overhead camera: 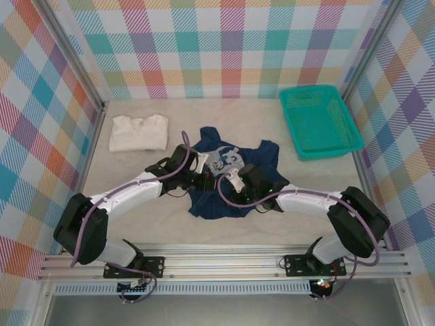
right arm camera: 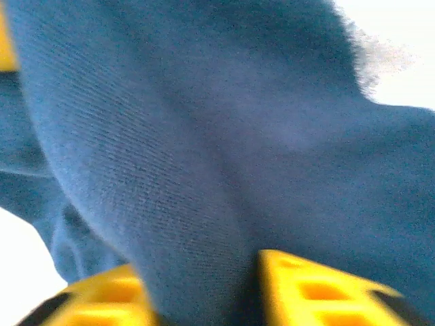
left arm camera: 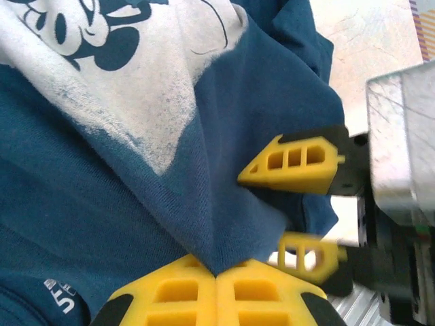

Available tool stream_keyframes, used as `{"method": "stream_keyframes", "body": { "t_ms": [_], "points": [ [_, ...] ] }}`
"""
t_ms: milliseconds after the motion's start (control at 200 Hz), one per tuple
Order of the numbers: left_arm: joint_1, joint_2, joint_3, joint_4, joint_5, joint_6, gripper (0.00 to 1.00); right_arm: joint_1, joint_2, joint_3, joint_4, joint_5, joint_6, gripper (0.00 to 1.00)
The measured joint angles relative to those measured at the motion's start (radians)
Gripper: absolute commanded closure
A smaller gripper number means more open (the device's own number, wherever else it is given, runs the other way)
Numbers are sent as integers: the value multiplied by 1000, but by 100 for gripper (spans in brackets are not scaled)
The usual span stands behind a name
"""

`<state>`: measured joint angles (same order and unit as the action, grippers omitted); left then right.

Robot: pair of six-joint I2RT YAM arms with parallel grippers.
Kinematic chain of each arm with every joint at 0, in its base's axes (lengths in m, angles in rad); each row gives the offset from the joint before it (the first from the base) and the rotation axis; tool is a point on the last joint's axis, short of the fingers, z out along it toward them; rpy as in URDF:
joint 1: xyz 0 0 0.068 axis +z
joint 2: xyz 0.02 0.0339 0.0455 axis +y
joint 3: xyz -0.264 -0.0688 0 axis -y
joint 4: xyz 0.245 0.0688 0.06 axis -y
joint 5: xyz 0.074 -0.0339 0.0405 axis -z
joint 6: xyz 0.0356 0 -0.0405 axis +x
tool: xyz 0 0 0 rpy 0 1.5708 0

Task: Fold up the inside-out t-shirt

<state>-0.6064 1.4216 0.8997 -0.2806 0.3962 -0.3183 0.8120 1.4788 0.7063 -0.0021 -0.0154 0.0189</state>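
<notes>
The inside-out t-shirt point(overhead camera: 212, 202) lies bunched in the middle of the table, navy with a pale print point(overhead camera: 224, 160) showing near its top. My left gripper point(overhead camera: 202, 174) sits at the shirt's left side. In the left wrist view its fingers point(left arm camera: 183, 292) meet on a raised fold of navy cloth point(left arm camera: 224, 224), so the left gripper point(left arm camera: 217, 277) is shut on it. My right gripper point(overhead camera: 228, 182) is just beside it over the shirt's middle. In the right wrist view a thick bunch of navy cloth point(right arm camera: 204, 170) fills the space between the right gripper's point(right arm camera: 204, 299) yellow fingers point(right arm camera: 319, 292).
A white folded shirt point(overhead camera: 138, 132) lies at the back left. A teal basket point(overhead camera: 319, 122) stands at the back right. Checked walls close the table on three sides. The right gripper's fingers point(left arm camera: 293, 164) show close beside my left one.
</notes>
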Motion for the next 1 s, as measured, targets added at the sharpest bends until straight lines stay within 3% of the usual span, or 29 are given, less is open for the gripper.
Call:
{"method": "stream_keyframes", "body": {
  "t_ms": [50,230,370,530,680,855,1000],
  "points": [
    [3,-9,0,-15,-31,-4,100,-10,-5,3,-3,-14,10,100],
    [6,-45,-10,-39,-199,-8,67,-89,-57,10,5,-252,137,100],
    [-16,-135,-81,-32,-314,-26,53,-137,-61,26,29,-406,271,100],
    [-104,-317,-186,-32,-401,-61,50,-202,-39,36,69,-545,427,100],
    [-179,-409,-256,38,-351,-93,51,-248,-6,56,92,-613,525,100],
    [-238,-203,-260,176,-253,-113,51,-275,3,69,92,-641,577,100],
    [-243,-25,-218,219,-257,-116,53,-294,3,71,91,-645,604,100]
  ]
}}
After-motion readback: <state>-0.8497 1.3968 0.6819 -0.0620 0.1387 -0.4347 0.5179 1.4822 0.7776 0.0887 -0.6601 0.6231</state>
